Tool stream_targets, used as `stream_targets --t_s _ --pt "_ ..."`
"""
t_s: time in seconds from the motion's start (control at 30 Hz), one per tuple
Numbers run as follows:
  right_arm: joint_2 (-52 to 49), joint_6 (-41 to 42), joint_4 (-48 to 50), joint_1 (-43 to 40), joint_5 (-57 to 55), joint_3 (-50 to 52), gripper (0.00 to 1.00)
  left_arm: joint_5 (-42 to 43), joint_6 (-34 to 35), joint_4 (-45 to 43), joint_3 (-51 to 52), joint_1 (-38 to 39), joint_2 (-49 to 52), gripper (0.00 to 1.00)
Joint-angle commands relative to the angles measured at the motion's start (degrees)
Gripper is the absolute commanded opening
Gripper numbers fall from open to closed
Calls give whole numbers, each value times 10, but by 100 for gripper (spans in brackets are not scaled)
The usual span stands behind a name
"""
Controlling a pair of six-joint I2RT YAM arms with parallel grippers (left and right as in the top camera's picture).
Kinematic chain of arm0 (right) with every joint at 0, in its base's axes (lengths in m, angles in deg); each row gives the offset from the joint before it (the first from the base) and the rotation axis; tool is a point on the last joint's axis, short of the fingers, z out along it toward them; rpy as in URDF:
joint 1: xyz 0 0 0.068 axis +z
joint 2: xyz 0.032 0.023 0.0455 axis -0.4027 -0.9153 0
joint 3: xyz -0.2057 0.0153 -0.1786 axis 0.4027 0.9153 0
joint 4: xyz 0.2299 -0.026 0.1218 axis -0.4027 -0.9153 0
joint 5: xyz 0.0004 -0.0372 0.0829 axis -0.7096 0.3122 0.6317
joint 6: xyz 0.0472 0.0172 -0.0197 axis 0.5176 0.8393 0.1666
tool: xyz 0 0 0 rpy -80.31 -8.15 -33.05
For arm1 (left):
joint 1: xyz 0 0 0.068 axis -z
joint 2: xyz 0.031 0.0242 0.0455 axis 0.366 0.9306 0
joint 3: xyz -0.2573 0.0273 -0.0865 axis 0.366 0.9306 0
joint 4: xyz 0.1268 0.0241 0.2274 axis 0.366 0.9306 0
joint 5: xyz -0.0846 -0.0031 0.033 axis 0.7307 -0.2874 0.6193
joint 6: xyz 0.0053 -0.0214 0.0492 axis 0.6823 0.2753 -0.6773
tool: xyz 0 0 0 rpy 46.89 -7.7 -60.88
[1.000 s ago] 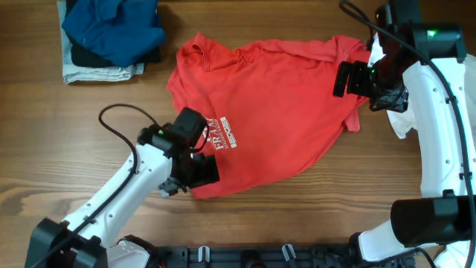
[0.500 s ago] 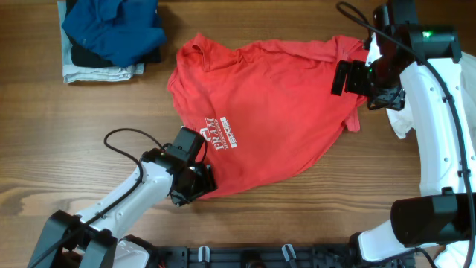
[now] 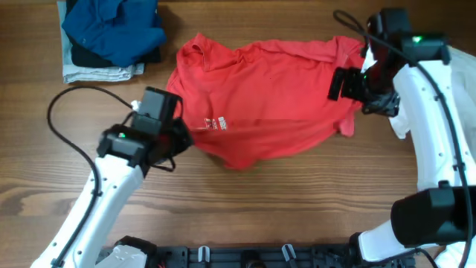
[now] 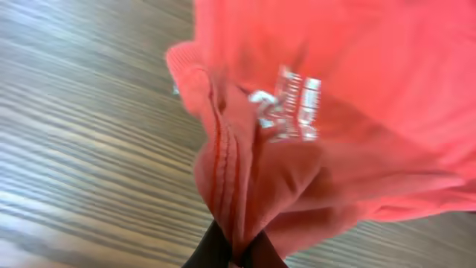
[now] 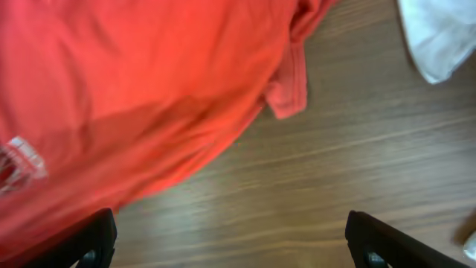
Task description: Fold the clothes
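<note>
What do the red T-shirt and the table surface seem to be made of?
Red T-shirt: soft knit cloth, probably cotton, matte; it wrinkles and bunches into folds.
Table: wood or wood-look laminate, brown, smooth; long grain streaks show, but which of the two is unclear.

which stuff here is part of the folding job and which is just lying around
Job: red T-shirt, pinched by the left gripper; white shirt; right gripper, open.
Lying about: blue cloth pile; pale cloth under it; table.
</note>
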Motion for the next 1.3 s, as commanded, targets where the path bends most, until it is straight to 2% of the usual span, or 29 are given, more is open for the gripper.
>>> stream_targets --t_s 0.0,0.1,0.4,0.5,0.57,0.7,0.83,1.13,1.27 --pt "1 37 60 -5 1 89 99 -19 -37 2 -1 -47 10 5" --pt "1 50 146 -6 38 175 96 -19 -43 -17 -1 -84 28 5" --pt "-5 62 285 -6 51 309 90 -18 -45 -44 -1 -87 96 6" --pt "-17 85 305 -16 29 314 89 -18 -46 -41 -1 -87 96 6" --pt "-28 80 324 -26 29 314 85 -18 -45 -41 -1 -87 96 7" --pt "-45 63 336 -31 29 315 85 -18 -45 -39 -1 -87 96 7" --pt "-47 61 346 -46 28 315 66 -18 -45 -37 0 -87 96 7" --pt "-107 54 375 -46 37 315 63 -18 -45 -37 0 -87 96 7" --pt "-120 68 380 -46 37 315 4 -18 -45 -37 0 -87 96 7"
